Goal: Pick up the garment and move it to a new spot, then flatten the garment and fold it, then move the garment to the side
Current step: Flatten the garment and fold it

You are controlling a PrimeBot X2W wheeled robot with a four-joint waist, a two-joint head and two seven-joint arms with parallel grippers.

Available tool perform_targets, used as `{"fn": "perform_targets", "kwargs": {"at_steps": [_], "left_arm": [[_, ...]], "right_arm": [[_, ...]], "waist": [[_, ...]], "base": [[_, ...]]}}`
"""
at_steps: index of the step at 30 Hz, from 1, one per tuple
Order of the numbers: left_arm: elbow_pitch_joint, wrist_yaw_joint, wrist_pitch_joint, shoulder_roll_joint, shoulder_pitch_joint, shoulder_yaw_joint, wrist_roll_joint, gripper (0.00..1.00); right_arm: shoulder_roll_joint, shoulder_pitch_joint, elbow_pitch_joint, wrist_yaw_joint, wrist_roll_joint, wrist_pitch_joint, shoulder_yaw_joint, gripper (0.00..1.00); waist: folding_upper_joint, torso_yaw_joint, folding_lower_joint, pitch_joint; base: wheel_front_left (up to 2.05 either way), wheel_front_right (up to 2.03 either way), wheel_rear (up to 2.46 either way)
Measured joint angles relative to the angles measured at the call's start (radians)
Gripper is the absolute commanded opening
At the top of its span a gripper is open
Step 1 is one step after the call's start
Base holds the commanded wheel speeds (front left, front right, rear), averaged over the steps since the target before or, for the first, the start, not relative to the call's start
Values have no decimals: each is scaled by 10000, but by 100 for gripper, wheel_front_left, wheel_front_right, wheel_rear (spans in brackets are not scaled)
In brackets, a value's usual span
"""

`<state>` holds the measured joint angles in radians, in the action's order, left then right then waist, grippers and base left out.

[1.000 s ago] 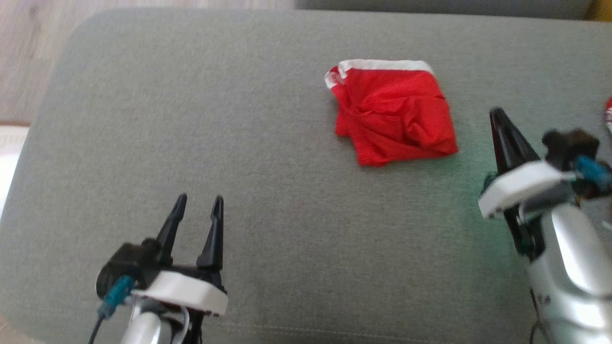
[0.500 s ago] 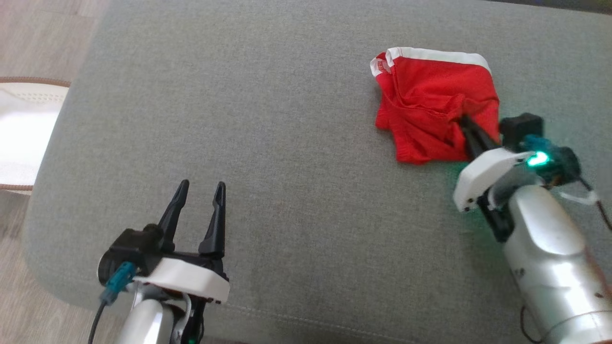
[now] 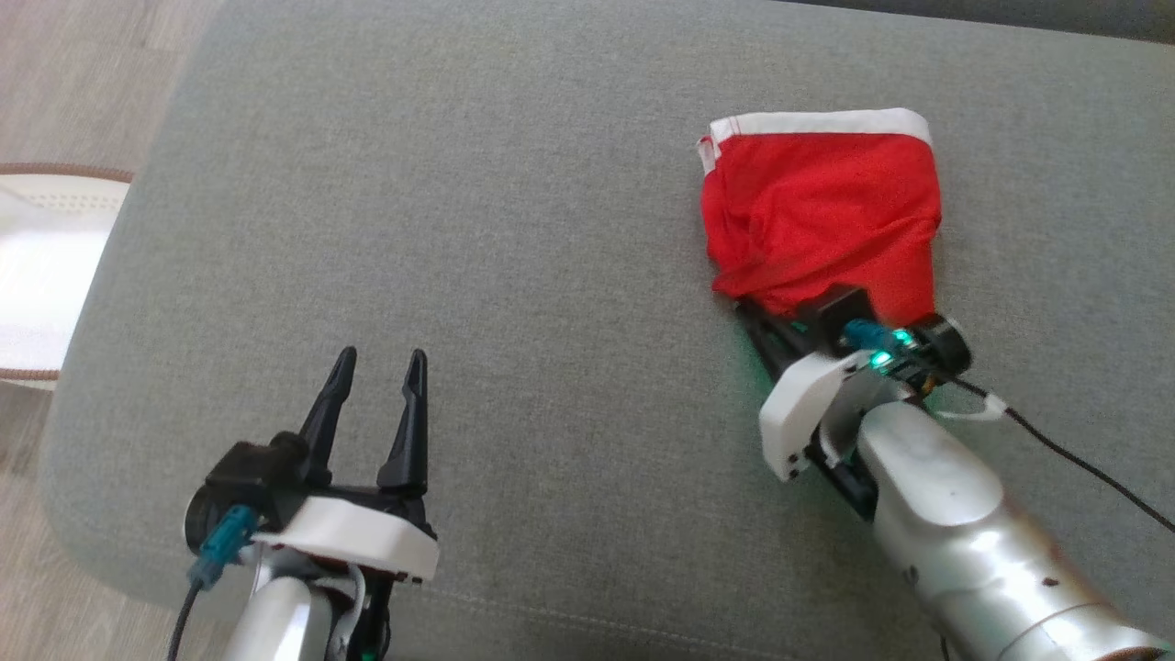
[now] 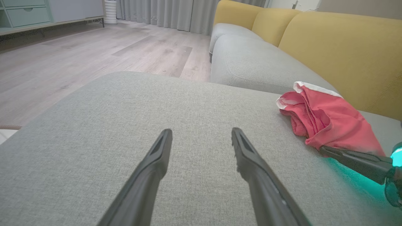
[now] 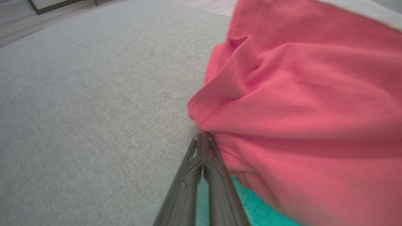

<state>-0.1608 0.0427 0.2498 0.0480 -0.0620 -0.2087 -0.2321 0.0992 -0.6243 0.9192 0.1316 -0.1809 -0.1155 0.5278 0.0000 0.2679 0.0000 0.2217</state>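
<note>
The garment (image 3: 817, 211) is a pair of red shorts with a white waistband, lying bunched on the grey cushion (image 3: 514, 229) at the right. My right gripper (image 3: 747, 310) is shut on its near hem, which drapes over the fingertips. The right wrist view shows the closed fingers (image 5: 204, 147) pinching the red cloth (image 5: 298, 94) at their tip. My left gripper (image 3: 376, 363) hovers open and holds nothing over the cushion's near left part, well away from the garment. In the left wrist view the garment (image 4: 329, 119) lies far right of the spread fingers (image 4: 160, 153).
Wooden floor (image 3: 83, 73) lies left of the cushion's rounded edge. A white round thing with a brown rim (image 3: 37, 275) sits on the floor there. Yellow sofa backrests (image 4: 345, 53) rise behind the seat. A black cable (image 3: 1083, 468) trails from my right wrist.
My right gripper came in from the right, closed on the garment's near hem and drew it taut. The head camera shifted. The left gripper stayed put.
</note>
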Motion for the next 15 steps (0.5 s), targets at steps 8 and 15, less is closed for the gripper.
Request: {"fn": "perform_targets", "kwargs": {"at_steps": [8,15], "left_arm": [[6,-84,-2,-2,400,151,-82,100],[-6,-71,-2,-4,663,451,-36,100]], "right_arm": [[-153,156,27,0,-594,-330,1168,0],[-102,879,-531,0,-1076,-974,717,0]], "waist": [[0,-317,0,-342],[0,-651,0,-792]], "base": [[0,0,0],[0,0,0]]}}
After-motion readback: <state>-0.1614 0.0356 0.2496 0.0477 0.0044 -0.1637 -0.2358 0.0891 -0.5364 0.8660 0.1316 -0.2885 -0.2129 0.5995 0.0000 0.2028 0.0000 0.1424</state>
